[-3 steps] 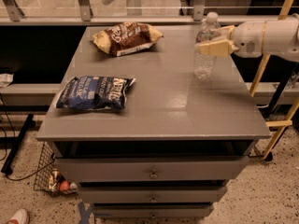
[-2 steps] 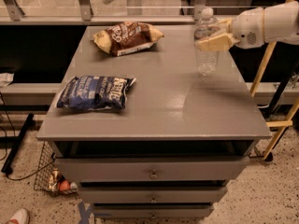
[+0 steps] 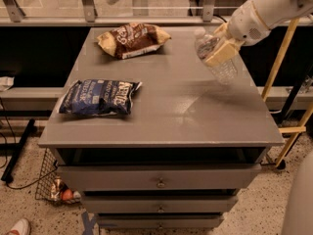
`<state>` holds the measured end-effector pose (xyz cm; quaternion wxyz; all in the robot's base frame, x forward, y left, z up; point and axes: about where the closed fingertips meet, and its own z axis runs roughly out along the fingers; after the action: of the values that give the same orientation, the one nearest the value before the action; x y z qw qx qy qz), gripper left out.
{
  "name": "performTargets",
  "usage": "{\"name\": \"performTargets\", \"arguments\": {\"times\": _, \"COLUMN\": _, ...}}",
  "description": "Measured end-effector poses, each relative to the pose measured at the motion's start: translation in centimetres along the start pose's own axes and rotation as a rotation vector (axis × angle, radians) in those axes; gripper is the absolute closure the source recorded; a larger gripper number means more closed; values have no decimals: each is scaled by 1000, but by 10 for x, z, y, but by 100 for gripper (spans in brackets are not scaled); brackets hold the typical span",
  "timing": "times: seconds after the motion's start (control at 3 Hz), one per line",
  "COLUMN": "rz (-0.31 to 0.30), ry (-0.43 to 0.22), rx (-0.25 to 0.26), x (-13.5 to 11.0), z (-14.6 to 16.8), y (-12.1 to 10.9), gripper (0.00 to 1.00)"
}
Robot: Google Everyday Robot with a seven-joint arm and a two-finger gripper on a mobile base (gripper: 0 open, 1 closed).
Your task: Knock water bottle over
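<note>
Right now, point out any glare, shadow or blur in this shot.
Camera view: a pale glare streaks the table below the water bottle. The bottle looks smeared and tilted at the tool, near the table's far right corner. The recess under the tabletop lies in deep shadow.

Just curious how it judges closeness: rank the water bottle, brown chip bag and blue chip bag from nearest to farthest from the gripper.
From the gripper, at the table's back right:
1. Water bottle, tilted against it.
2. Brown chip bag, back middle.
3. Blue chip bag, left side.
</note>
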<state>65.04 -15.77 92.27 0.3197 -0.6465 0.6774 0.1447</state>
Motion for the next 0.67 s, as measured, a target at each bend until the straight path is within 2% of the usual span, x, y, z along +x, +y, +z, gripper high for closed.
{"name": "performTargets", "arguments": {"times": 0.33, "rz": -69, "ry": 157, "rx": -85, "x": 7, "z": 18, "y": 13, "gripper": 100}}
{"name": "performTargets", "arguments": {"times": 0.67, "rz": -101, "ry": 252, "rx": -138, "x": 14, "z": 36, "y": 22, "gripper": 100}}
